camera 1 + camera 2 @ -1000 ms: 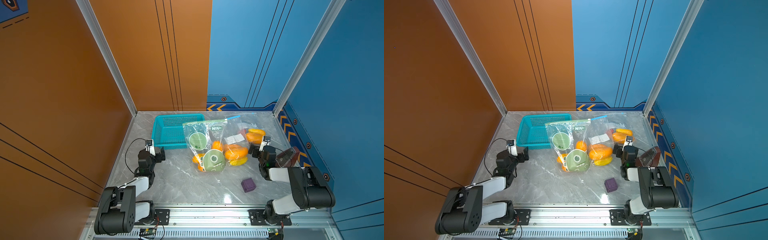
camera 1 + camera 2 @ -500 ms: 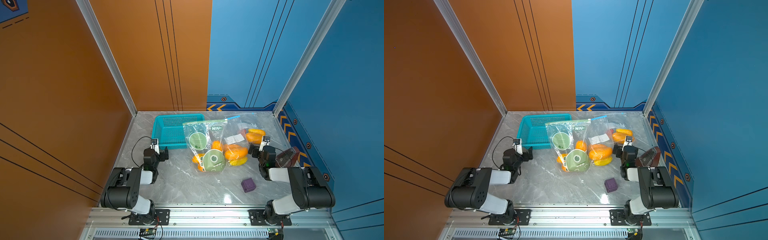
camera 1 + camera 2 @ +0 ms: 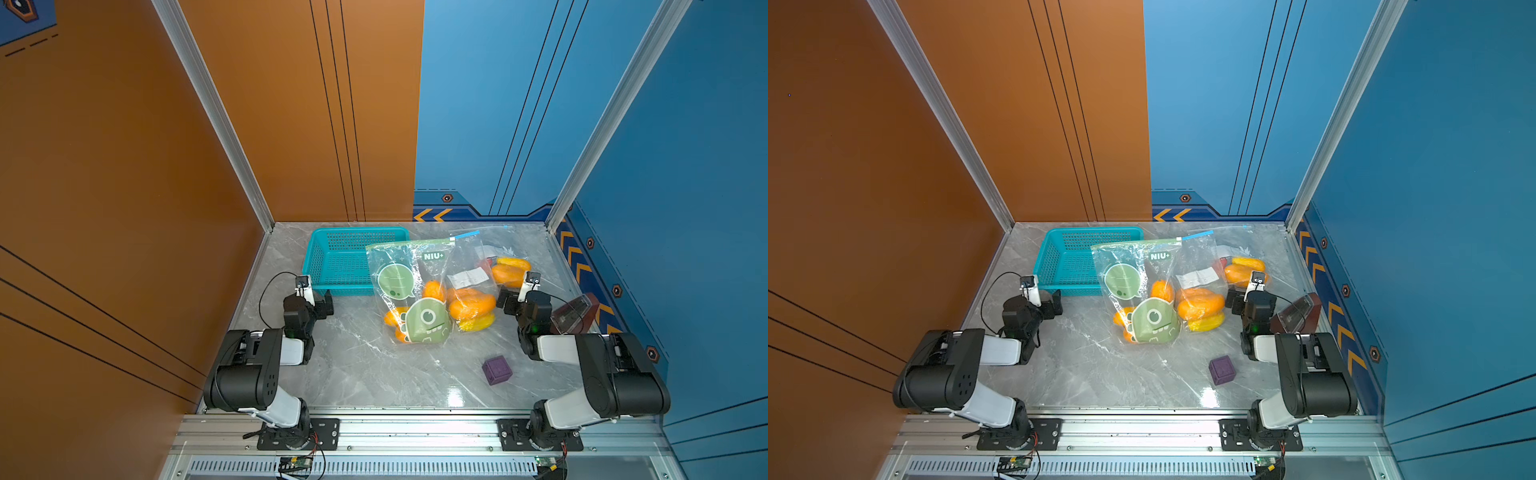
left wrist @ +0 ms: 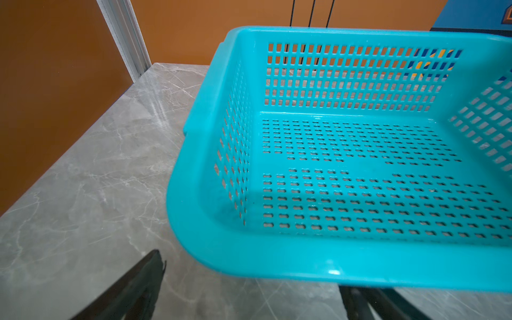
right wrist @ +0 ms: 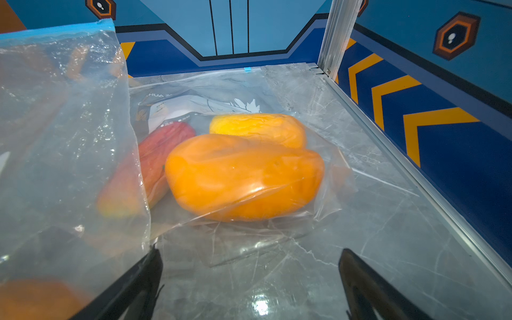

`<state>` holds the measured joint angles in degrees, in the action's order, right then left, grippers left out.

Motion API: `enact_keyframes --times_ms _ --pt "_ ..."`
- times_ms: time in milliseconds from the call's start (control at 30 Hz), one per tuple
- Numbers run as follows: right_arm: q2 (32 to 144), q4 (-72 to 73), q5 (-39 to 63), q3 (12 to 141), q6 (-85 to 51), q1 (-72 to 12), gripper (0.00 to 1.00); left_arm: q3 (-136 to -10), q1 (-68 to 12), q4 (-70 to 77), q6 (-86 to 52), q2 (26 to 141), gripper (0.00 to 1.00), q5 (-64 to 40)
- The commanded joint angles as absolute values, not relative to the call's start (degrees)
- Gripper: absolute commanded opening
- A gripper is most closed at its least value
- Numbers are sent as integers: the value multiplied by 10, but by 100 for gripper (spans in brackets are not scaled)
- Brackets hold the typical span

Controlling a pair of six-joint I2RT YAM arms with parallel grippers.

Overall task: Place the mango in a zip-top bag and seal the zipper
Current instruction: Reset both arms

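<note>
Three zip-top bags lie mid-table, each with fruit inside. One is green-printed (image 3: 409, 291) (image 3: 1138, 286). A clear bag with a blue zipper strip (image 3: 467, 270) (image 5: 69, 133) overlaps it. Behind that lies a flat clear bag (image 5: 318, 155) holding an orange mango (image 5: 243, 177) (image 3: 505, 272), a yellow one (image 5: 257, 128) and a red one (image 5: 163, 149). My right gripper (image 3: 515, 293) (image 3: 1244, 295) (image 5: 249, 250) is open and empty, low over the table just short of that bag. My left gripper (image 3: 318, 297) (image 3: 1044, 301) (image 4: 250, 270) is open and empty at the basket's near rim.
An empty teal basket (image 3: 332, 249) (image 4: 332, 266) stands at the back left. A purple cube (image 3: 496, 370) sits at the front right. A dark red box with a clear lid (image 3: 575, 309) rests beside the right arm. Walls close three sides.
The left arm has swung its elbow forward, and its gripper has shifted a little right toward the basket's near edge. The right arm and the bags have not moved.
</note>
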<state>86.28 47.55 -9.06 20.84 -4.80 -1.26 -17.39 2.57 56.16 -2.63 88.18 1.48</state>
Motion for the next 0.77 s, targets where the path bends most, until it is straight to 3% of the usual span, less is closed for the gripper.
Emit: enact_keyframes --times_ms 0,733 --pt "869 472 -102 221 -39 -19 100 -175 22 574 -33 876 98 33" --pt "868 472 -104 221 -38 -20 100 -181 9 573 -25 882 98 62"
